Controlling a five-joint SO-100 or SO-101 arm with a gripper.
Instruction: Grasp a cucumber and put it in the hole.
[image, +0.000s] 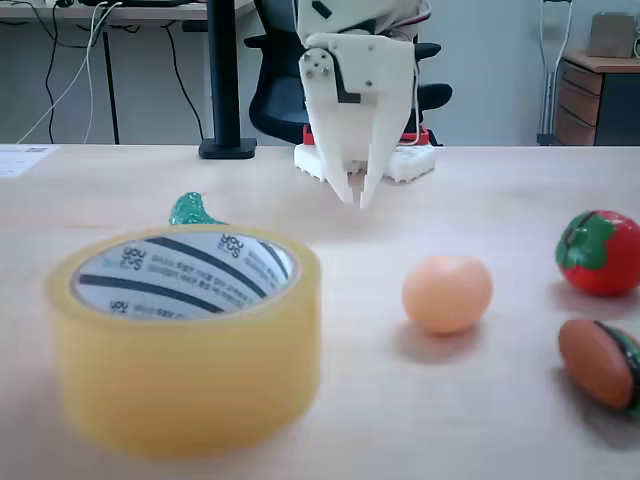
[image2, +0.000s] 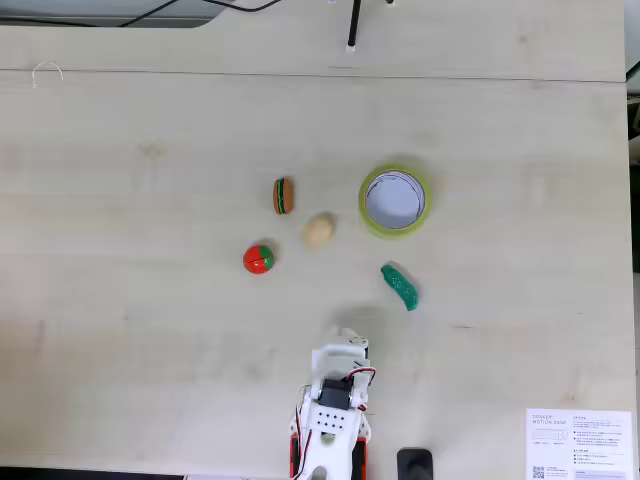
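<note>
The cucumber (image2: 400, 287) lies flat on the bare table (image2: 150, 330), seen from above just below and slightly right of the tape roll (image2: 394, 201), apart from it with a strip of wood between; in the low fixed view only its green tip (image: 192, 210) shows above the roll's far rim. The hole (image2: 394, 199) faces up, its white printed core (image: 185, 272) visible in the low view, and the roll (image: 190, 345) stands flat on its side wall. The gripper (image: 355, 195) hangs above the table with its two pointed fingers aimed down, the tips a narrow gap apart and nothing between them; from above it (image2: 345, 340) sits near the bottom edge, lower left of the cucumber, with open wood between the two. An egg (image2: 318, 231), a tomato (image2: 258, 259) and a toy burger (image2: 283, 195) cluster left of the roll in the top view, each apart from the others. Wide empty table runs to the left and upper edges, while a printed sheet (image2: 578, 445) lies in the lower right corner.
</note>
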